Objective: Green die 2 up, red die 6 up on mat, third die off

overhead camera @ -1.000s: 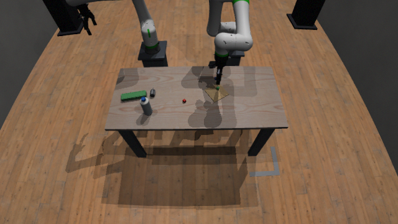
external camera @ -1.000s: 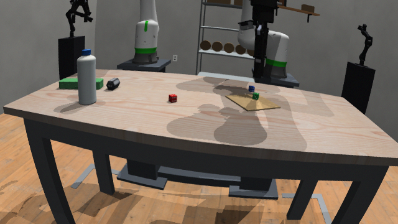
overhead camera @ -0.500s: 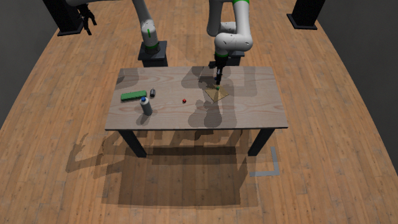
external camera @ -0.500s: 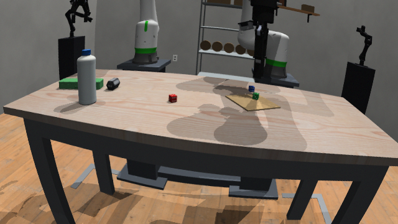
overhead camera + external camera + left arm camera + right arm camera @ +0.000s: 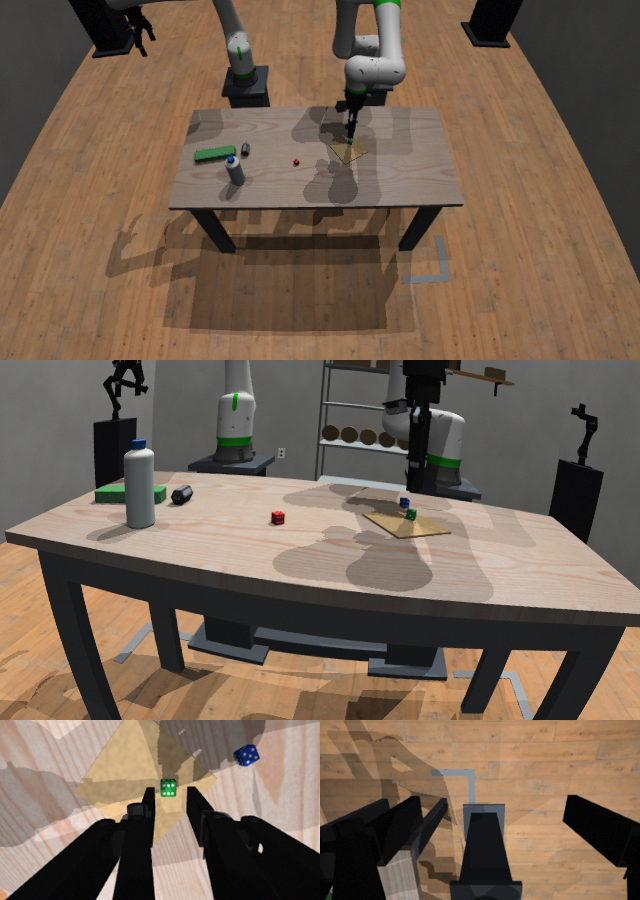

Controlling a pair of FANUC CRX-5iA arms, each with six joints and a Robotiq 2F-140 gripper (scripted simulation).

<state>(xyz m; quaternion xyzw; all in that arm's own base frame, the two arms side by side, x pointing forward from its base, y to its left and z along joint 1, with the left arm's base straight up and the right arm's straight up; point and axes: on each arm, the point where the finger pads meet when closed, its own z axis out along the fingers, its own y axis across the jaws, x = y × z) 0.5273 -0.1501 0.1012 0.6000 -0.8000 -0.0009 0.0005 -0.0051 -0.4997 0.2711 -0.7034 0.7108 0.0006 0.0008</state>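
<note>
Green die point(image 5: 350, 141) point(image 5: 411, 514) point(image 5: 168, 787): six white pips up | left end effector point(image 5: 351, 138) point(image 5: 414, 491) point(image 5: 170, 789): part-open, empty | right end effector point(image 5: 149, 47) point(image 5: 493, 806): released

My left gripper point(image 5: 351, 136) point(image 5: 414, 489) point(image 5: 170, 799) slightly lower than half a second ago, its fingertips shifted a little toward six o'clock in the exterior view, now nearer the green die point(image 5: 350, 141) point(image 5: 411, 514) point(image 5: 168, 787), the gap smaller but still there.
</note>
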